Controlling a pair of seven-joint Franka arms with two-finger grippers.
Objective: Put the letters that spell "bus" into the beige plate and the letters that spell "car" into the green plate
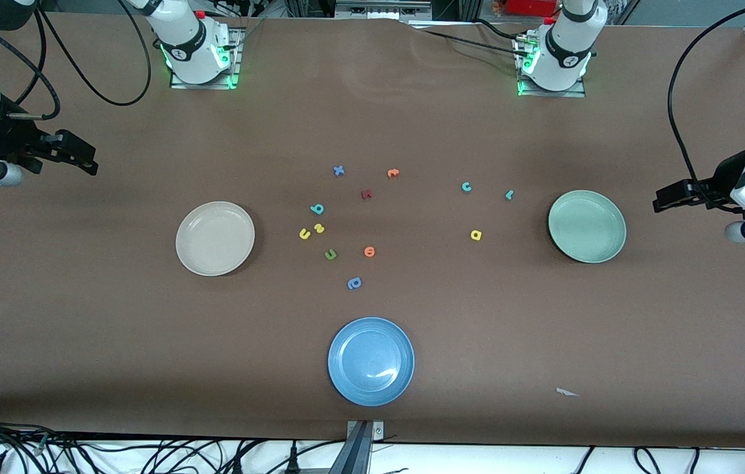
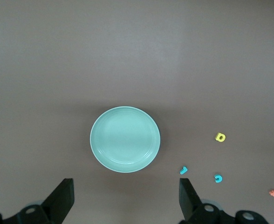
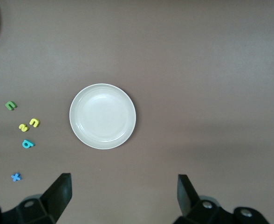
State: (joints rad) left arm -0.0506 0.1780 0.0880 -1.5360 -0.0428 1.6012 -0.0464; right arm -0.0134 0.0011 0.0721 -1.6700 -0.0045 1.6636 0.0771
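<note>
- Beige plate point(image 1: 215, 238): lies on the table toward the right arm's end, nothing in it.
- Green plate point(image 1: 587, 226): lies toward the left arm's end, likewise holding nothing.
- Teal "b" point(image 1: 317, 209), yellow "u" point(image 1: 305, 234) and yellow "s" point(image 1: 319, 228): clustered near mid-table, just beside the beige plate.
- Teal "c" point(image 1: 466, 187), teal "r" point(image 1: 509, 194) and yellow "a" point(image 1: 475, 235): spread loosely beside the green plate.
- Blue plate point(image 1: 371, 361): near the table edge closest to the front camera.
- Right gripper point(image 1: 76, 157): up in the air at its own end of the table, fingers spread wide, holding nothing; the arm waits.
- Left gripper point(image 1: 672, 196): up in the air at its end of the table, fingers wide apart, holding nothing.
</note>
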